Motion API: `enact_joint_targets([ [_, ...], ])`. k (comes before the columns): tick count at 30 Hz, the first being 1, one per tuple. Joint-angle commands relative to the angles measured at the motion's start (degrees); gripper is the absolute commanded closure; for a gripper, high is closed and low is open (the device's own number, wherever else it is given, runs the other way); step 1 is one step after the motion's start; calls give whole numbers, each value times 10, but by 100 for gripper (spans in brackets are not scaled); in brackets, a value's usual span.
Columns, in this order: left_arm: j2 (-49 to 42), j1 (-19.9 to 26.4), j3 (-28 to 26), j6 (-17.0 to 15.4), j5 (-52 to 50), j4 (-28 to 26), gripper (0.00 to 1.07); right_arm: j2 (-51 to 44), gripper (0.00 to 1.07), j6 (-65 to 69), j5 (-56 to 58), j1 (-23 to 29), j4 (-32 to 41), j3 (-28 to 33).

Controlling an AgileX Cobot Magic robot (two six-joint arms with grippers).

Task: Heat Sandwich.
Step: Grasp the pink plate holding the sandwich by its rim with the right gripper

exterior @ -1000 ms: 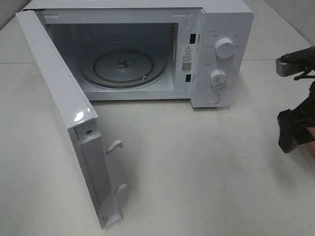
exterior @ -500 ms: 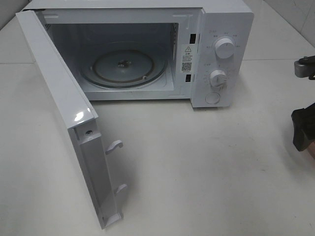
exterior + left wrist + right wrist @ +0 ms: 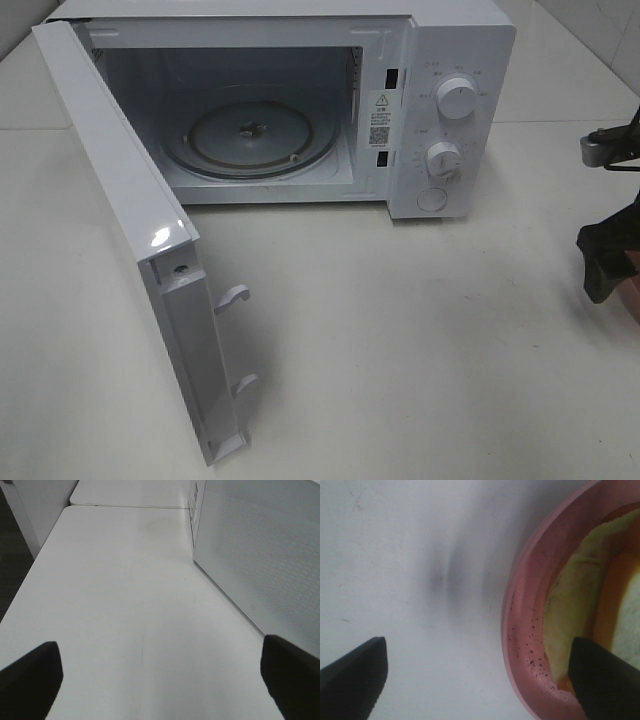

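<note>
Gaping wide, right end effector [image 3: 480,677] astride pink dish [image 3: 520,630] rim

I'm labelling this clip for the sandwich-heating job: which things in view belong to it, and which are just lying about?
Belong to the job: sandwich; pink dish holding it; microwave; its open door; glass turntable.
Just there: only the table underneath.
</note>
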Motion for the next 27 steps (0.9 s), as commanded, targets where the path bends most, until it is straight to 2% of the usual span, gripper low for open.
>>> enact_joint_targets([
  [1,-17,2,1,-1,-3,-5,5,22,15,6,-18,-3,-2,-2],
  [20,-17,2,1,-1,-3,-5,5,113,18,41,-65,-3,-46,-2],
  [27,-17,2,1,-1,-3,-5,5,120,21,44,-73,-3,-47,-2],
])
